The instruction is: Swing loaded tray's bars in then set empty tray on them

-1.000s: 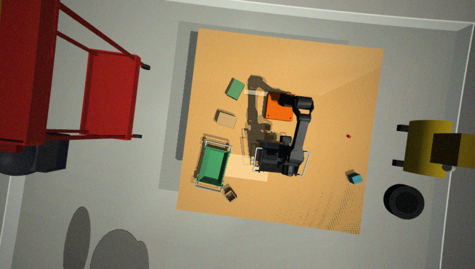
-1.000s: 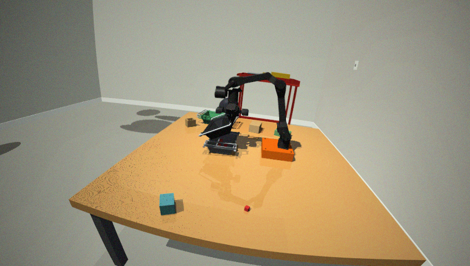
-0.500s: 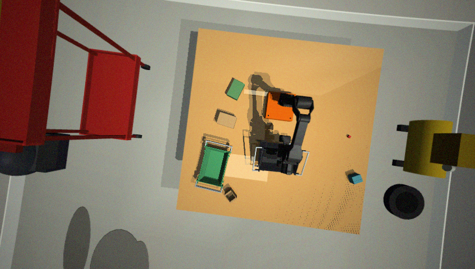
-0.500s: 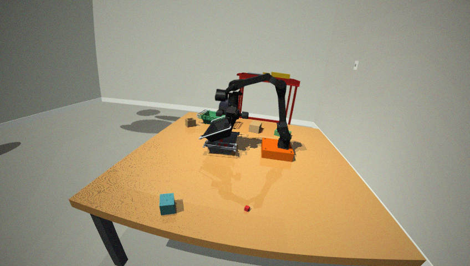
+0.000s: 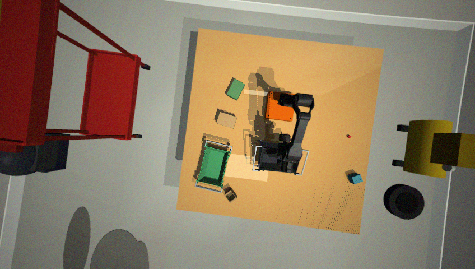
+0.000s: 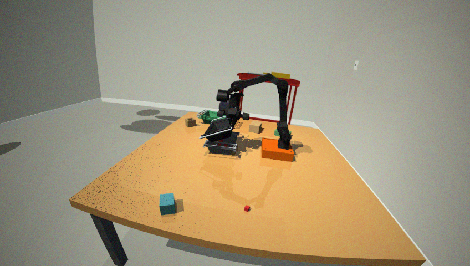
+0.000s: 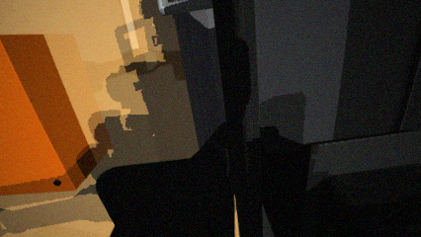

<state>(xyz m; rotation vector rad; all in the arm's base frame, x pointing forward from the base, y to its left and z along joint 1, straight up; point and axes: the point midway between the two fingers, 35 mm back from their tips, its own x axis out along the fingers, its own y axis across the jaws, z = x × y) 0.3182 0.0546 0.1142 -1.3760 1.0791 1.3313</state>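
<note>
claw (image 5: 283,159) (image 6: 234,125) (image 7: 233,127) is nearly shut, pinched on the empty dark tray (image 5: 271,161) (image 6: 217,129) (image 7: 306,54). fingertips are lost in black-on-black, so exact grip spot on the tray: can't tell.

held tray is up off the bench (image 5: 333,76) (image 6: 313,184), above the loaded tray (image 6: 222,148) (image 7: 203,79). it's clearly tilted, not level: in the exterior view its left end hangs lower, pale bar along that near side. not released.

loaded tray stands on the bench, bits of red showing inside. pale bars show at its near side in exterior. can't tell whether both are swung fully in; held tray and arm (image 5: 301,133) (image 6: 254,80) cover most of it from the top. contact between the two trays: can't tell either.

arm stands on the orange base (image 5: 273,115) (image 6: 273,154) (image 7: 20,128) and arches over to the trays.

rest of the bench: green tray (image 5: 213,165) (image 6: 210,117) with pale bars at both ends, brown open box (image 5: 230,194) (image 6: 190,122) near one corner of it. tan block (image 5: 226,120) (image 6: 255,127) and green block (image 5: 235,89) (image 6: 277,133) on the same side of the base. teal block (image 5: 355,178) (image 6: 167,204) and tiny red cube (image 5: 348,135) (image 6: 246,208) sit well apart from the trays.
</note>
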